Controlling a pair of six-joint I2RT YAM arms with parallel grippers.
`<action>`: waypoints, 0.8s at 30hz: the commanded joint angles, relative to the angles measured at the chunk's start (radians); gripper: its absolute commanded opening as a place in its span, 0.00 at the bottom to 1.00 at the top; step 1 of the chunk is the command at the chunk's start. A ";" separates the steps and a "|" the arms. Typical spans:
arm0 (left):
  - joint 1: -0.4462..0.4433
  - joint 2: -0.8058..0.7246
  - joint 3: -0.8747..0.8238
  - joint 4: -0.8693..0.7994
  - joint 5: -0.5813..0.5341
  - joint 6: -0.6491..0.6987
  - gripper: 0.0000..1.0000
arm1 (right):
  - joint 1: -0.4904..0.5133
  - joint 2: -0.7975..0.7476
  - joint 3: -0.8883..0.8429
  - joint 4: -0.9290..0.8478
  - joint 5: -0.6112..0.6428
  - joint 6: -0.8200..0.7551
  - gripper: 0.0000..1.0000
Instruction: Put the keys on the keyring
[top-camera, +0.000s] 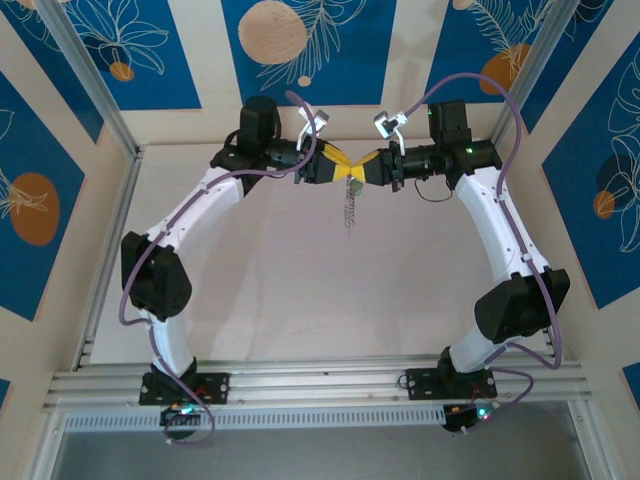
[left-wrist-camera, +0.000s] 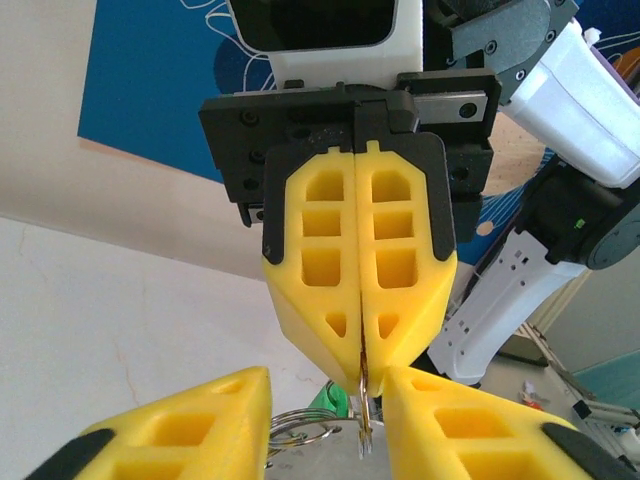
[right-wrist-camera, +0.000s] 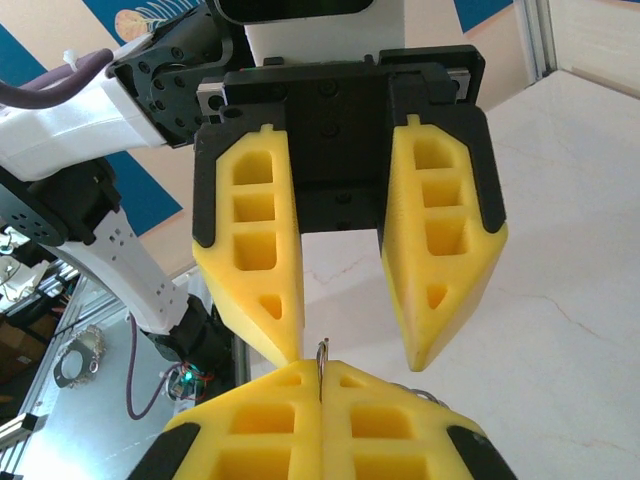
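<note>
My two grippers meet tip to tip above the middle of the table. The right gripper (right-wrist-camera: 320, 378) is shut on the edge of a thin metal ring, the keyring (right-wrist-camera: 321, 352), which pokes out between its pads. Facing it, the left gripper (left-wrist-camera: 328, 388) stands open, one finger on each side of the keyring (left-wrist-camera: 366, 405). Silvery loops (left-wrist-camera: 300, 425) and the pale green head of a key (left-wrist-camera: 336, 400) lie between the left fingers, apart from both pads. In the top view the left gripper (top-camera: 337, 168) and right gripper (top-camera: 364, 170) touch noses, and a small silvery chain (top-camera: 349, 212) dangles below them.
The pale table (top-camera: 300, 290) lies well below the grippers. Aluminium posts (top-camera: 95, 85) and blue patterned panels wall in the back and sides. A rail (top-camera: 320, 380) along the near edge carries both arm bases.
</note>
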 joint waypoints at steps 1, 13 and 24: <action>0.001 0.017 0.031 0.063 0.047 -0.042 0.32 | 0.008 -0.001 0.033 0.000 -0.041 -0.005 0.00; 0.000 0.013 0.014 0.056 0.088 -0.044 0.16 | 0.005 -0.001 0.032 0.001 -0.037 -0.006 0.00; -0.003 0.002 -0.019 0.054 0.085 -0.028 0.32 | -0.002 0.000 0.019 -0.001 -0.042 -0.014 0.00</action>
